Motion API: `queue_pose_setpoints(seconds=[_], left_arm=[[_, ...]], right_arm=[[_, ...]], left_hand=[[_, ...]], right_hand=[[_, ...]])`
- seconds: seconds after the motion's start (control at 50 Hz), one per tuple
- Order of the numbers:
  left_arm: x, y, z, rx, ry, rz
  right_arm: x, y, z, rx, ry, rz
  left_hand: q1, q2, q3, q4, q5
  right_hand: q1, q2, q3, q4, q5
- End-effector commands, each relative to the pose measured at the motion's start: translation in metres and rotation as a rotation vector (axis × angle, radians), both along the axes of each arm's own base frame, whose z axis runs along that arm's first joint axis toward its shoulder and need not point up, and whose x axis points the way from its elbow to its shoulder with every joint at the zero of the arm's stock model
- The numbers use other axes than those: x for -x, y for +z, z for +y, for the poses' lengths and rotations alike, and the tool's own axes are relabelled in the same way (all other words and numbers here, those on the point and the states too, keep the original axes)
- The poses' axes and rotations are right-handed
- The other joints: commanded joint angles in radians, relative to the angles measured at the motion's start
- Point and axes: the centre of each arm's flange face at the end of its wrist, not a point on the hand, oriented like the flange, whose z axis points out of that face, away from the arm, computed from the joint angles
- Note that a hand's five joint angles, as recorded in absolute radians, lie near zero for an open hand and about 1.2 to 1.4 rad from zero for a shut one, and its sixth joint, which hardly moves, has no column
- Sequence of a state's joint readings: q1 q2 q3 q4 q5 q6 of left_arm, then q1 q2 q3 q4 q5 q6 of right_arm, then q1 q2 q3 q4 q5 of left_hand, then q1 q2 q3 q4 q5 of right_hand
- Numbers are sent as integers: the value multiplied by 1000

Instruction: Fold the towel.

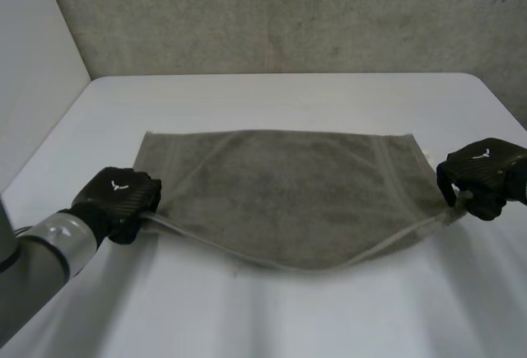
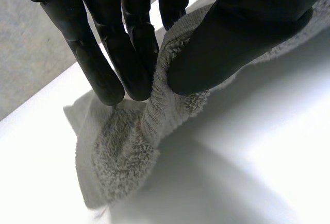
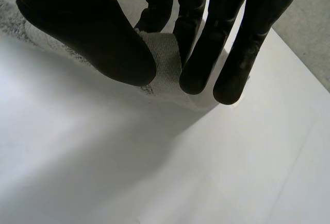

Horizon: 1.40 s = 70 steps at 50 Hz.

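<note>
Looking down from the head view, we see a grey towel (image 1: 280, 193) spread across the middle of the white counter (image 1: 280, 95). Its far edge lies flat and its striped bands run along both short sides. The left hand (image 1: 119, 197) sits at the towel's near left corner and the right hand (image 1: 486, 173) at the near right corner. The near edge runs between them in a sagging curve, lowest around the middle, with a shadow under it.

In the left wrist view we see the thumb pressing a bunched ridge of terry cloth against the straight fingers, so this hand is pinching the corner. The cloth hangs from the pinch in the air, with the fingertips well above the counter.

In the right wrist view it is the same: thumb and fingers are clamped on a small fold of the towel's banded corner, with the fingertips well above the counter.

We note the grey left arm (image 1: 41, 251) coming in low over the near left of the counter. A rough grey wall (image 1: 280, 12) stands behind the counter's far edge.
</note>
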State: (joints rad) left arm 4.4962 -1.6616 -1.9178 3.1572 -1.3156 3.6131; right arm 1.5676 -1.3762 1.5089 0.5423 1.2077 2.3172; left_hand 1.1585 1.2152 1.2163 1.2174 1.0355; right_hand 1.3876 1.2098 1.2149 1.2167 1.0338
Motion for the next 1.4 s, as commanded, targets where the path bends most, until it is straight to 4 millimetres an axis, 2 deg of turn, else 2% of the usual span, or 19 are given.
queue_pose_setpoints(seconds=[0.02, 0.06, 0.12, 0.16, 0.18, 0.22, 0.24, 0.28, 0.34, 0.38, 0.44, 0.6, 0.94, 1.12, 1.16, 1.2, 1.32, 1.38, 1.4], left_arm=[[4, 16, 8, 11, -69, 37], [7, 11, -15, 11, -61, 35], [10, 6, -29, 2, -61, 32], [16, 0, -59, 16, -71, 11], [16, 0, -60, 16, -71, 11], [23, -10, -90, 44, -88, -19], [23, -10, -91, 44, -88, -20], [30, -22, -120, 68, -98, -39], [33, -27, -135, 80, -99, -40], [39, -32, -160, 107, -90, -36], [43, -36, -180, 126, -85, -35], [53, -55, -211, 157, -90, -34], [62, -69, -240, 237, -95, -18], [64, -75, -245, 257, -91, -15], [65, -77, -244, 251, -94, -15], [73, -77, -238, 247, -108, -16], [85, -68, -232, 265, -133, -6], [85, -40, -232, 310, -128, 9], [85, -40, -232, 311, -128, 9]], right_arm=[[-2, 11, -9, 75, 30, -21], [-5, -1, -30, 88, 19, -55], [-5, -7, -46, 98, 1, -79], [-7, -17, -71, 103, -29, -125], [-7, -17, -71, 103, -30, -125], [-24, -29, -88, 103, -16, -170], [-24, -29, -88, 103, -15, -170], [-39, -39, -110, 130, -26, -213], [-42, -43, -121, 149, -47, -233], [-45, -52, -142, 191, -103, -261], [-52, -57, -160, 254, -137, -288], [-64, -67, -185, 362, -148, -351], [-72, -86, -202, 458, -220, -335], [-73, -86, -208, 502, -234, -339], [-73, -85, -209, 505, -233, -340], [-73, -85, -209, 502, -235, -337], [-74, -71, -210, 517, -232, -344], [-73, -40, -204, 552, -228, -363], [-73, -40, -204, 552, -228, -363]], left_hand=[[238, 181, 180, 179, 186], [238, 181, 180, 179, 186], [238, 181, 180, 179, 186], [238, 181, 180, 179, 186], [238, 181, 180, 179, 186], [238, 181, 180, 179, 186], [238, 181, 180, 179, 186], [238, 181, 180, 179, 186], [238, 181, 180, 179, 186], [238, 181, 180, 179, 186], [238, 181, 180, 179, 186], [238, 181, 180, 179, 186], [238, 181, 180, 179, 186], [238, 181, 180, 179, 186], [118, 61, 60, 59, 66], [-984, -1041, -1042, -1043, -1036], [-984, -1041, -1042, -1043, -1036], [-984, -1041, -1042, -1043, -1036], [-984, -1041, -1042, -1043, -1036]], right_hand=[[9, 186, 181, 180, 188], [9, 186, 181, 180, 188], [9, 186, 181, 180, 188], [9, 186, 181, 180, 188], [9, 186, 181, 180, 188], [9, 186, 181, 180, 188], [9, 186, 181, 180, 188], [9, 186, 181, 180, 188], [9, 186, 181, 180, 188], [9, 186, 181, 180, 188], [9, 186, 181, 180, 188], [9, 186, 181, 180, 188], [9, 186, 181, 180, 188], [9, 186, 181, 180, 188], [9, 186, 181, 180, 188], [-1213, -1035, -1040, -1042, -1034], [-1213, -1035, -1040, -1042, -1034], [-1213, -1035, -1040, -1042, -1034], [-1213, -1035, -1040, -1042, -1034]])
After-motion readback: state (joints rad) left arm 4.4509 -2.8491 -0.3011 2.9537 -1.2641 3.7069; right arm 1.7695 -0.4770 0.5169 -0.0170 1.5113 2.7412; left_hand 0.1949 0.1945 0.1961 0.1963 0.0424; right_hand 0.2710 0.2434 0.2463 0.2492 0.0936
